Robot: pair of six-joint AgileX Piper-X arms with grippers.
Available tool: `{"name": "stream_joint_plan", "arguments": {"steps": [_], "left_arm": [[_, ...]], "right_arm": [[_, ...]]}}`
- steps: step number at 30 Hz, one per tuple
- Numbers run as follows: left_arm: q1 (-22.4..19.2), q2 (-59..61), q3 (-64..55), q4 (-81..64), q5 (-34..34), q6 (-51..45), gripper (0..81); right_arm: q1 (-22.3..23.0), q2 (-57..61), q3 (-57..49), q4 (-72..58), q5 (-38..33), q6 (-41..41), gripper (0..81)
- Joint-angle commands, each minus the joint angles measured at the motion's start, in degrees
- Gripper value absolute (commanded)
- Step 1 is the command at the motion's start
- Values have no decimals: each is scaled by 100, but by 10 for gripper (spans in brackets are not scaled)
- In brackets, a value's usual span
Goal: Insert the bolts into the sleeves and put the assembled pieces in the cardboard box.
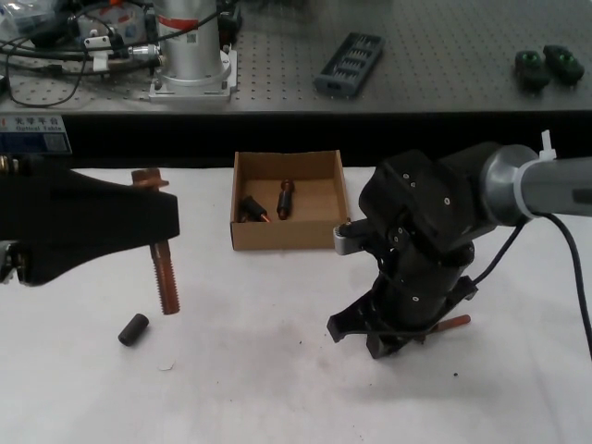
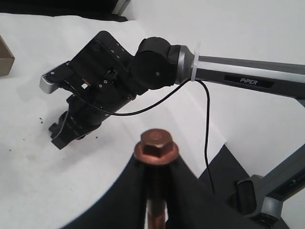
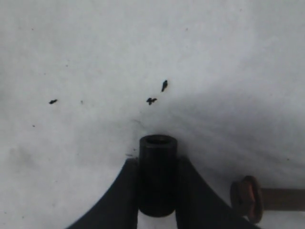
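Note:
My left gripper [image 1: 159, 236] is shut on a copper bolt [image 1: 163, 264] and holds it upright above the white sheet at the left, head up. In the left wrist view the bolt head [image 2: 156, 146] sits between the black fingers [image 2: 183, 179]. My right gripper [image 1: 393, 335] points down at the right of the sheet, shut on a black sleeve [image 3: 157, 174]. A second copper bolt [image 3: 267, 199] lies on the sheet right beside it, seen as bolt [image 1: 453, 323]. A loose black sleeve [image 1: 133, 328] lies at the front left. The cardboard box [image 1: 289, 239] holds two assembled pieces [image 1: 285, 199].
The white sheet [image 1: 277, 370] covers the bench front. Behind it lies a perforated metal board [image 1: 444, 74] with a metal column base [image 1: 190, 65], a grey bit holder [image 1: 349, 63], cables and two dark parts [image 1: 548, 67] at the far right.

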Motion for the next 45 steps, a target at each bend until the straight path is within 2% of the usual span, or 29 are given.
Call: {"name": "stream_joint_plan", "arguments": {"steps": [1, 7, 11, 15, 17, 25, 30, 35, 39, 45], "left_arm": [[17, -4, -17, -127, 77, 125, 6], [17, -4, -17, -174, -484, 1622, 6], [17, -78, -17, -299, -538, 1910, 6], [17, -404, 85, -380, -1329, 2269, 6], [17, -615, 398, -695, -1682, 2246, 6], [17, -786, 2062, -3114, -1699, 1417, 6], [17, -362, 2909, -4760, -1751, 1363, 6], [17, 249, 3209, -5866, -1700, 1364, 6], [17, 747, 3207, -6492, -1581, 1400, 6], [17, 1467, 3207, -7225, -1284, 1074, 6]], "right_arm": [[-29, 347, 141, 595, 210, 63, 74], [-29, 16, 78, -3, -6, -544, 13], [-57, -780, 279, -1078, -186, -544, 13], [-109, -1661, 672, -2460, -504, -406, 13], [-109, -1980, 836, -2887, -668, -444, 13], [-39, -2580, 1453, -3182, -1396, -878, 13], [122, -2771, 2619, -4719, -1420, -878, 13], [356, -2770, 3419, -6264, -1420, -477, 13], [571, -2770, 3731, -7193, -1420, -594, 13], [858, -2796, 3876, -7539, -1536, -977, 13]]}}
